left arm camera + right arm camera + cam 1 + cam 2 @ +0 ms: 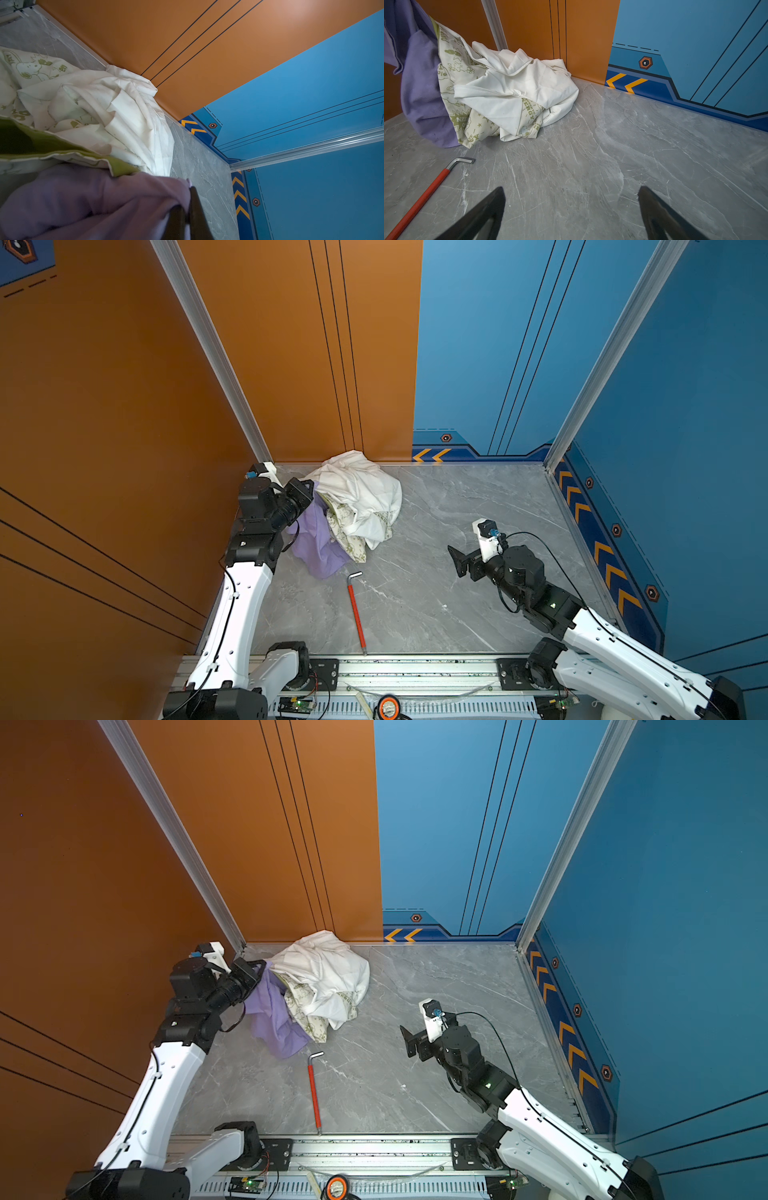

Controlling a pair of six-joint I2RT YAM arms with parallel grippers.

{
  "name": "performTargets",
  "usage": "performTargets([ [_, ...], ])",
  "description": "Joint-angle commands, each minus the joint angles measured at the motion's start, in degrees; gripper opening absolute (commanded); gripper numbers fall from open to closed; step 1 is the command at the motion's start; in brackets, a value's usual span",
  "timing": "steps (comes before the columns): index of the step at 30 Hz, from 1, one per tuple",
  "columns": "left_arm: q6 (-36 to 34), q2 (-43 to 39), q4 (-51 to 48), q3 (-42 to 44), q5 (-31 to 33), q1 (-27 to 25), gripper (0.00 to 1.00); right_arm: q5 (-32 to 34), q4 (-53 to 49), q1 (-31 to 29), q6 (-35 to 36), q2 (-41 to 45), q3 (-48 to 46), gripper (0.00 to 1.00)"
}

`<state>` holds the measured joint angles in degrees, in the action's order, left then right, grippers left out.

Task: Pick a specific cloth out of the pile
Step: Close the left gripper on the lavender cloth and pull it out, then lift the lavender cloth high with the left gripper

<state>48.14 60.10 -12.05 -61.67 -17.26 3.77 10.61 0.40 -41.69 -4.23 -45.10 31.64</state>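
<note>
In the left wrist view, you see the soft lilac cloth (pixel 83 203) blurred, cut off at the frame edge and partly covering the white and cream printed cloth pile (pixel 108 112). It hides only a small part of the fingers of the dark left gripper (pixel 187 207). In the right wrist view, the red-handled metal hex key (pixel 421 201) and the black right gripper (pixel 571 191) run off the frame edge.

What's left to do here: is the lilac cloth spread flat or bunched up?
Bunched: the cloth hangs in folds from the shut left gripper, touching the pile.
</note>
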Motion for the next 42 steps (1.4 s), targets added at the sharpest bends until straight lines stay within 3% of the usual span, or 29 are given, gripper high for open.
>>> performTargets([
  [1,-2.2,-0.7,4.6,-4.2,-1.4,0.9,0.00,0.6,-1.1,-0.4,0.8,0.2,-0.2,1.00],
  [24,-13.0,2.0,-3.6,-20.2,0.3,5.9,0.00,0.7,-3.3,-0.4,1.3,1.2,-0.5,1.00],
  [31,-12.5,6.6,-3.9,-29.4,-1.7,9.2,0.00,0.8,-4.3,-0.4,1.9,1.9,-0.6,1.00],
  [42,-11.5,14.6,-3.4,-44.1,-5.4,9.0,0.00,0.5,-4.7,-0.3,2.5,1.7,-0.3,1.00],
])
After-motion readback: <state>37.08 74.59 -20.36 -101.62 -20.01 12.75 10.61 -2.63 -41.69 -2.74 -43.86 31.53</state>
